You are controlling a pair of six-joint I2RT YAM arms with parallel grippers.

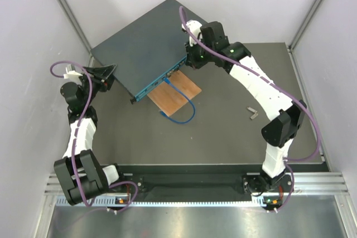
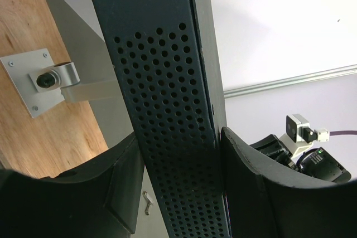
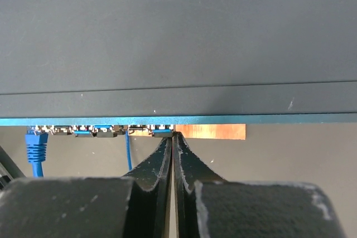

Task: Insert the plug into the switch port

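Switch [image 3: 178,37] ports lie just beyond the closed right end effector [image 3: 173,136].

Lighting in the top view was even and diffuse, bright on the pale walls [image 1: 22,26], with only a soft shadow under the lower edge of the switch [image 1: 142,48]. A band of glare lay on the steel surface [image 1: 184,221] at the bottom of the frame. In the left wrist view the upper right was overexposed, and the left fingers [image 2: 262,193] at the bottom were dark and soft. In the right wrist view the right fingertips [image 3: 159,163] were blurred and underexposed, while the switch face above was sharp, matte and free of glare.
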